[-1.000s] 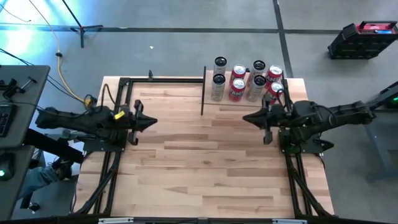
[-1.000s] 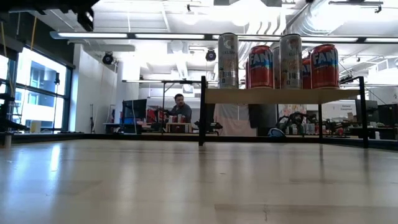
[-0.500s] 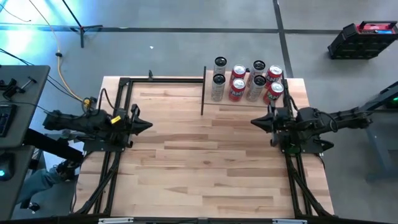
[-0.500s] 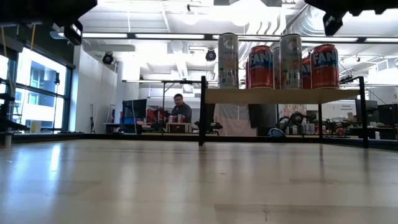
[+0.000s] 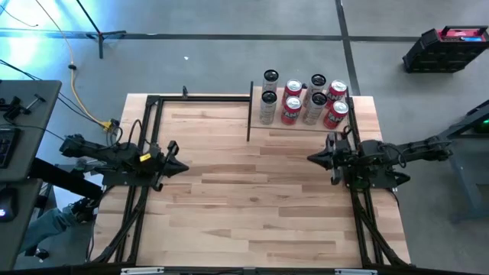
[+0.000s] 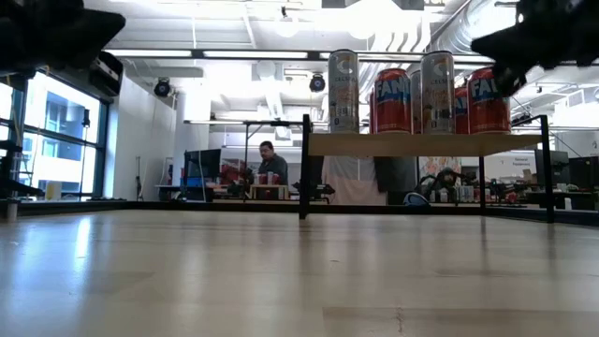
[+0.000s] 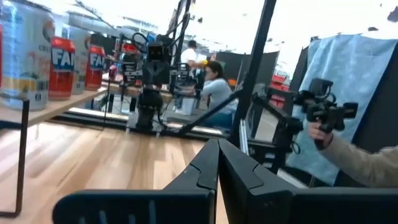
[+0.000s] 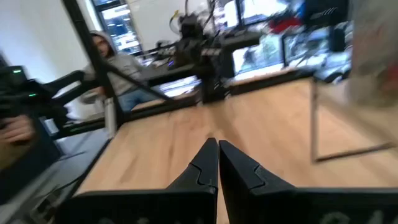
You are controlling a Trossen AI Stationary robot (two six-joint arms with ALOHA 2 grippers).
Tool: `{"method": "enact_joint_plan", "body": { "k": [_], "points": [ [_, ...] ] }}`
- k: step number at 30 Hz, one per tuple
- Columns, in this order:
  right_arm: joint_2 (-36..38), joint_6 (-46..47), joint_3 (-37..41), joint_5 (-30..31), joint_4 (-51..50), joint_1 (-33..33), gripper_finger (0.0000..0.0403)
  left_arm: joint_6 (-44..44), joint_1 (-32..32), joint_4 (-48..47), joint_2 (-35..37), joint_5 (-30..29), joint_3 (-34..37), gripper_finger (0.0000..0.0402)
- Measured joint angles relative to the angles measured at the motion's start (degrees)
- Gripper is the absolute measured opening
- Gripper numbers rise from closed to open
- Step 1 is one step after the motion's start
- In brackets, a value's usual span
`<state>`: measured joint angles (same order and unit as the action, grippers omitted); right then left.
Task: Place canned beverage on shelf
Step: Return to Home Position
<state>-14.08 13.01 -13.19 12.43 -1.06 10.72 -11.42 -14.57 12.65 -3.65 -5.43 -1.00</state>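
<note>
Both my arms are pulling back to their sides. My left tool point(image 5: 182, 149) and right tool point(image 5: 311, 158), fingers together and empty, are now well apart over the bench point(image 5: 244, 198). The soda cans point(image 5: 293, 108) stand upright on the shelf point(image 5: 306, 127), far right. Stocking looks done.

"FAN" on red cans point(image 6: 392, 100) atop shelf point(image 6: 421, 145), prob. Fanta; rest unreadable.

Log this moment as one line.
shelf: white cans, red Fanta cans upright | left claw: shut, empty, over table left side | right claw: shut, empty, before shelf
</note>
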Motion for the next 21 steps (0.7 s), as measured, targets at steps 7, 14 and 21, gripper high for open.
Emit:
{"method": "enact_joint_plan", "body": {
  "k": [7,14,21],
  "points": [
    [0.46,4.96,9.91,-6.11,9.54,0.0,0.0,1.17,-0.23,-1.96,-0.3,-2.84,0.33,0.0001],
    [4.01,2.22,11.45,-6.26,8.26,-0.24,0.0,2.61,-0.21,-3.24,-0.29,-4.27,0.33,0.0001],
    [4.91,4.47,11.47,-11.57,2.57,-6.33,0.0,0.59,-0.21,-3.81,-0.29,-4.15,0.33,0.0001]
  ]
}}
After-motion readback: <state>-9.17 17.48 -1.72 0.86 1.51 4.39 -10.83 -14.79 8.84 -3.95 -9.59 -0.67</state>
